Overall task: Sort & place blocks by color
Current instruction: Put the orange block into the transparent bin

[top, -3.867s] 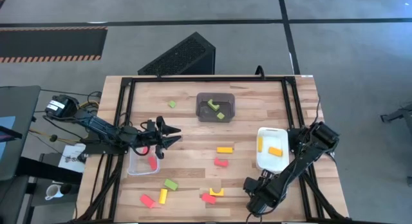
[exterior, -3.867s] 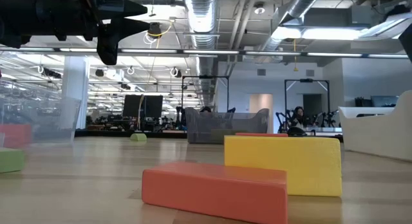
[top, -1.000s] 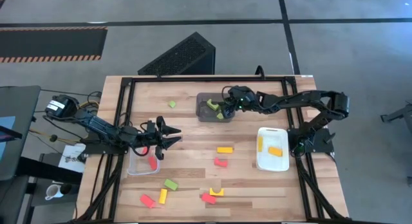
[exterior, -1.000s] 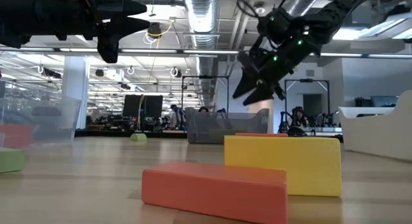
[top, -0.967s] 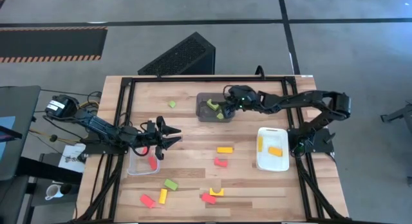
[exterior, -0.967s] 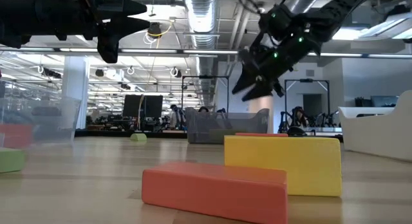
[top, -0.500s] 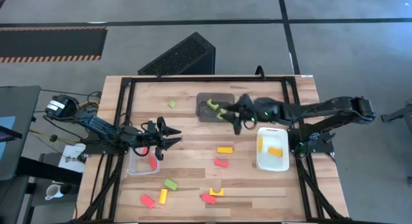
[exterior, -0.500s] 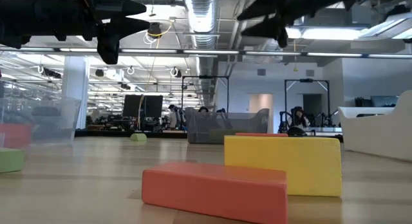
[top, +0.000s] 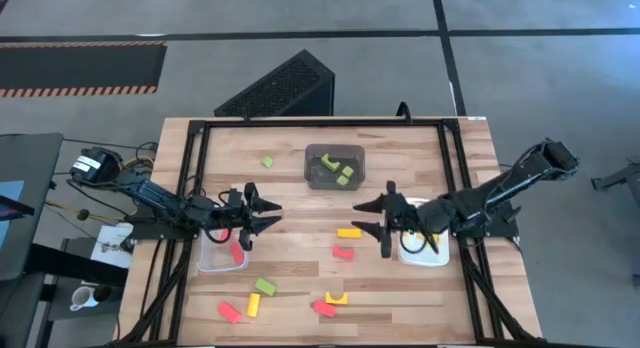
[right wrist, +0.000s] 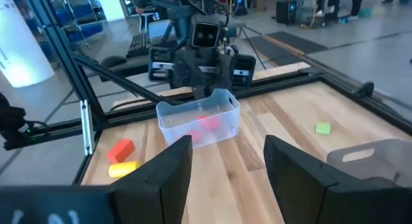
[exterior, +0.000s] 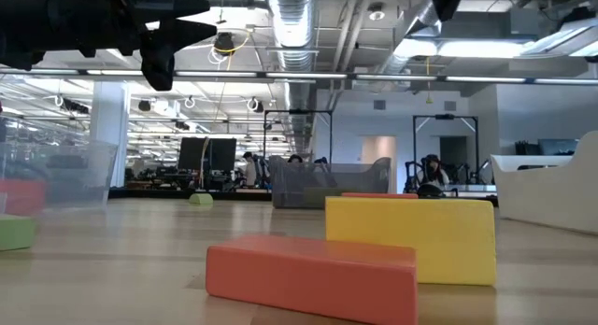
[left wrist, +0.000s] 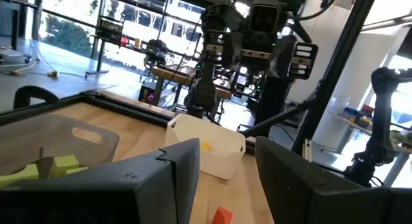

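Two end effectors hover empty over the bench (top: pixel 300 148), fingers parted: left end effector (top: pixel 268 215) above the clear bin (top: pixel 212 260), right end effector (top: pixel 368 216) beside the white bin (top: pixel 436 258). No writing is legible on the blocks (top: pixel 349 232) or bins.

- We see the left gripper (top: pixel 268 216) raised near the counter's left edge, jaws parted, empty.
- Our right gripper (top: pixel 372 221) reaches in from the right edge toward mid-counter, jaws apart, empty.
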